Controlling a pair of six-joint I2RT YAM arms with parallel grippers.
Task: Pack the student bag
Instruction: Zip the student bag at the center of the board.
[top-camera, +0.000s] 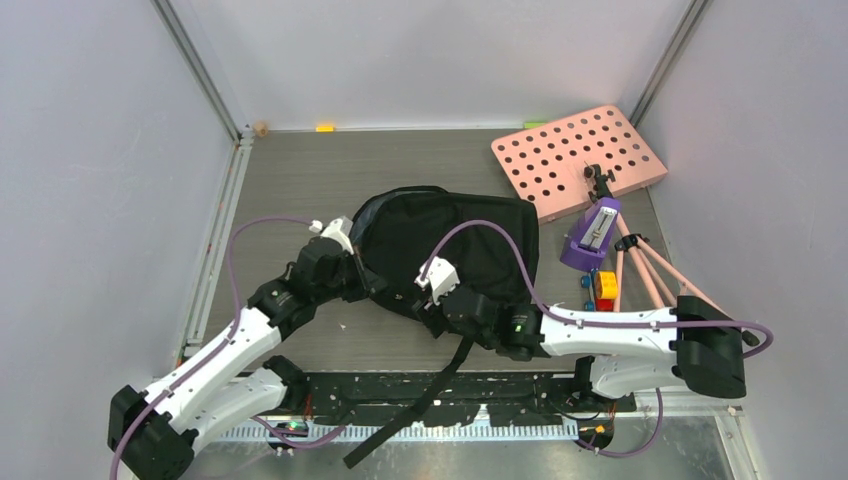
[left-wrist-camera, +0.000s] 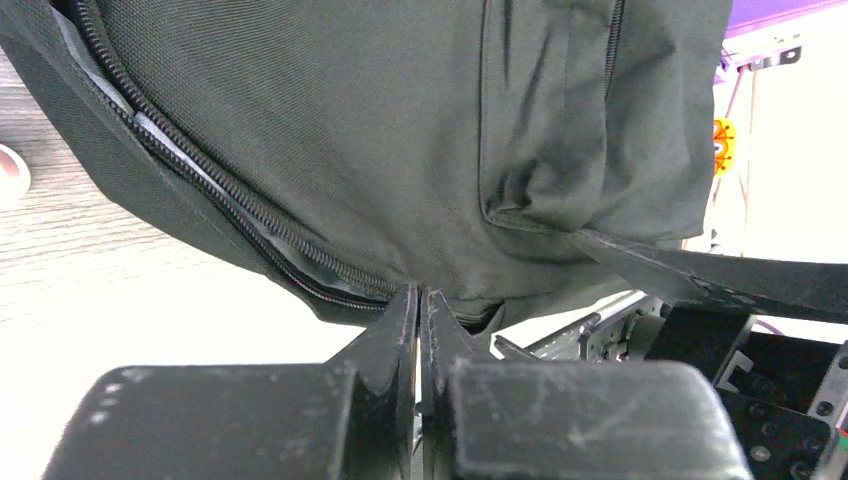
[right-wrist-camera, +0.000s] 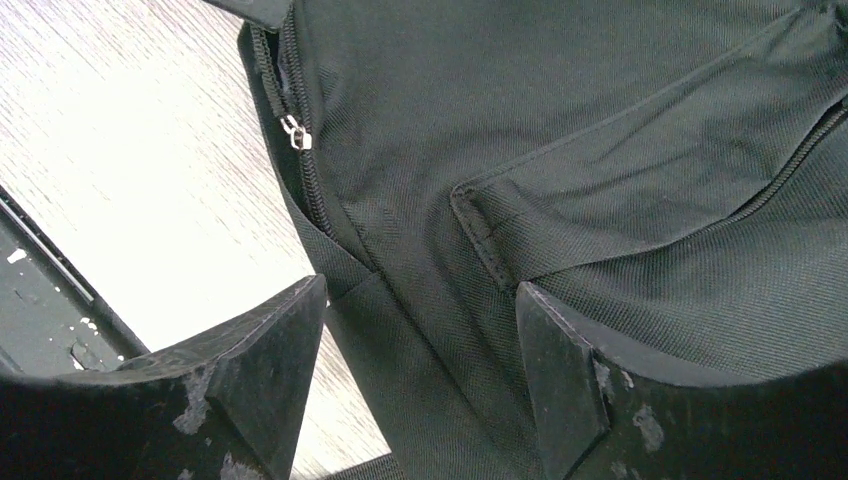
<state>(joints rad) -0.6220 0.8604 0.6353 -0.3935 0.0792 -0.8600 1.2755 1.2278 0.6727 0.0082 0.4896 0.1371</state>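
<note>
Grey wood-grain table (top-camera: 400, 160), pale walls (top-camera: 420, 60); left fingers (left-wrist-camera: 395, 330) clenched, perhaps pinching the student bag (top-camera: 400, 235); right fingers (right-wrist-camera: 270, 350) spread.

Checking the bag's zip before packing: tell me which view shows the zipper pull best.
Right wrist view: the silver zipper pull shows close and sharp on the student bag. The left wrist view shows only zipper teeth, no pull. In the top view it is too small to find.

Black student bag (top-camera: 400, 230), possibly grey lining (left-wrist-camera: 190, 170); pink holed board (top-camera: 640, 165).
</note>
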